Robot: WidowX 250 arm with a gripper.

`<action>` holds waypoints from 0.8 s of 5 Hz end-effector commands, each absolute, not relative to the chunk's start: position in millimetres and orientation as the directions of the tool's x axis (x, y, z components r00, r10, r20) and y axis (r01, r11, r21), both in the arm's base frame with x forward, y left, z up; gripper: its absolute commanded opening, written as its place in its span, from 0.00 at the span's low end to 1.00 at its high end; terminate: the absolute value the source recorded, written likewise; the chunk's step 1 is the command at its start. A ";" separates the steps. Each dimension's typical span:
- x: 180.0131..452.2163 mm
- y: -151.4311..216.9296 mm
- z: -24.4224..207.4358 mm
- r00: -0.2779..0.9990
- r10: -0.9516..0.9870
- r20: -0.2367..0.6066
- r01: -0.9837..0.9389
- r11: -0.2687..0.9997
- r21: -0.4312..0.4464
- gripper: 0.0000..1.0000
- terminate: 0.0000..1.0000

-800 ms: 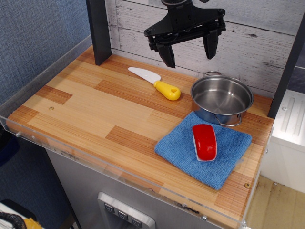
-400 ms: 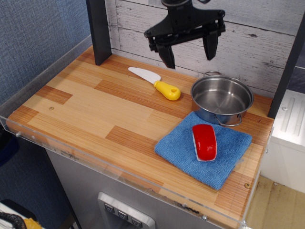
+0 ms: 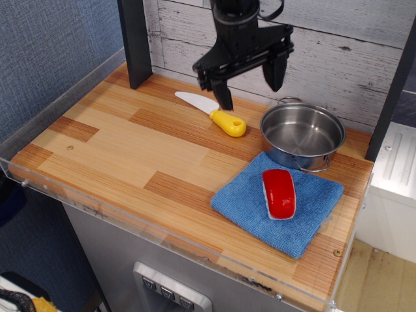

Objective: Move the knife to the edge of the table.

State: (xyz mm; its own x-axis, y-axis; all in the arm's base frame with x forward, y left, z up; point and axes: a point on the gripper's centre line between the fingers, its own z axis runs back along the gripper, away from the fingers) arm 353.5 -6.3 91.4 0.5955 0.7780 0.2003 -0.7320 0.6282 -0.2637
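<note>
The knife [image 3: 212,112] lies flat on the wooden table [image 3: 123,149] near the back, its white blade pointing left and its yellow handle to the right. My gripper [image 3: 250,91] hangs open above the back of the table, just above and right of the knife's handle. One finger [image 3: 225,96] is near the blade's base, the other near the pot's far left side. It holds nothing.
A steel pot [image 3: 303,135] stands right of the knife. A blue cloth [image 3: 250,201] lies at the front right with a red-and-white oblong object [image 3: 279,193] on it. A dark post [image 3: 134,40] stands at the back left. A clear acrylic rim [image 3: 97,207] edges the table.
The gripper has come down and shifted slightly left toward the knife, staying open. The knife and the other objects have not moved.
</note>
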 end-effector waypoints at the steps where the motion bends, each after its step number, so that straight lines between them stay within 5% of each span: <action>1: 359.5 7.3 90.3 0.440 0.875 0.204 -0.835 0.482 -0.267 1.00 0.00; 4: 380.3 32.1 68.9 0.221 0.959 0.175 -0.931 0.261 -0.254 1.00 0.00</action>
